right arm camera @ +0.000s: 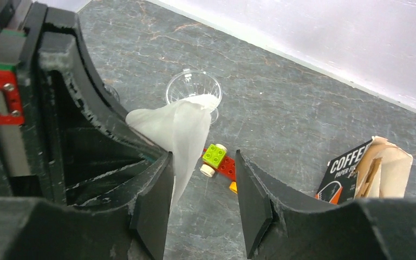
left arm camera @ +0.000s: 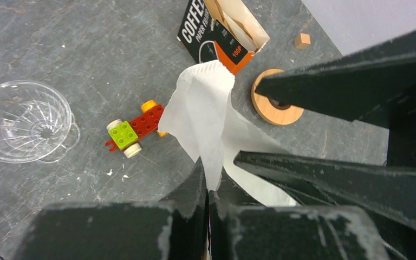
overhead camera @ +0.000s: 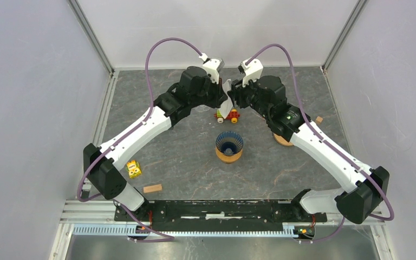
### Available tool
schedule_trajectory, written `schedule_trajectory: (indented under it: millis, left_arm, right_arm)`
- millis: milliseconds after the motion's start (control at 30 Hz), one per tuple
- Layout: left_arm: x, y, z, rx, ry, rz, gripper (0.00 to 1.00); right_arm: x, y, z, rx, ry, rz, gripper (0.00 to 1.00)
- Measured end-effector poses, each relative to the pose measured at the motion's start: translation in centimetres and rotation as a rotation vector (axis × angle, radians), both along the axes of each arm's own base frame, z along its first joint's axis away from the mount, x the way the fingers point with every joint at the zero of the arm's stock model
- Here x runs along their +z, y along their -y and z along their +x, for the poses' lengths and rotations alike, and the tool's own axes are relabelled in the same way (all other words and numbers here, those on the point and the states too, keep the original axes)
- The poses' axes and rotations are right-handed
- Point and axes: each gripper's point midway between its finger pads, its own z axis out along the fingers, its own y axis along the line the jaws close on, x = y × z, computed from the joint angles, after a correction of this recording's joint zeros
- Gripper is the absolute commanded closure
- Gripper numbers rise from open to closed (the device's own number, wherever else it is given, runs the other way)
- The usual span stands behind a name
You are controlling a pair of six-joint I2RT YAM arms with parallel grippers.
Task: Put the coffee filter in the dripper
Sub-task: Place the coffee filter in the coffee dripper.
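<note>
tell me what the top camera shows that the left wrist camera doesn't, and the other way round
Only the top view: the blue ribbed dripper, a yellow block and a wooden block.

Only the left wrist view: the open coffee filter box and a clear glass dripper, which I can't make out from above.

Both: the white filter pinched in the left fingers, the toy brick car and the wooden ring.

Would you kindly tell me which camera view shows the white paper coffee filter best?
The left wrist view: the white paper coffee filter fills the centre, folds visible. The right wrist view shows it partly hidden; the top view shows only a sliver.
</note>
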Motion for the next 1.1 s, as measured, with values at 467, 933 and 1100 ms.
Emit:
schedule_trajectory:
  millis: [467, 933, 1100]
  left_arm:
    - [0.7, 0.4, -1.6, -0.097, 0.038, 0.003, 0.98]
    - [1.1, 1.1, -3.0, -0.205, 0.081, 0.024, 0.98]
    - [1.2, 1.1, -3.8, -0.257, 0.106, 0.035, 0.98]
  right_arm:
    - [0.0, 1.2, 0.7, -0.058, 0.015, -0.029, 0.44]
    - [2.2, 0.3, -1.4, 0.156, 0.146, -0.13, 0.36]
    - [3.0, 0.5, -2.0, 0.202, 0.197, -0.174, 0.38]
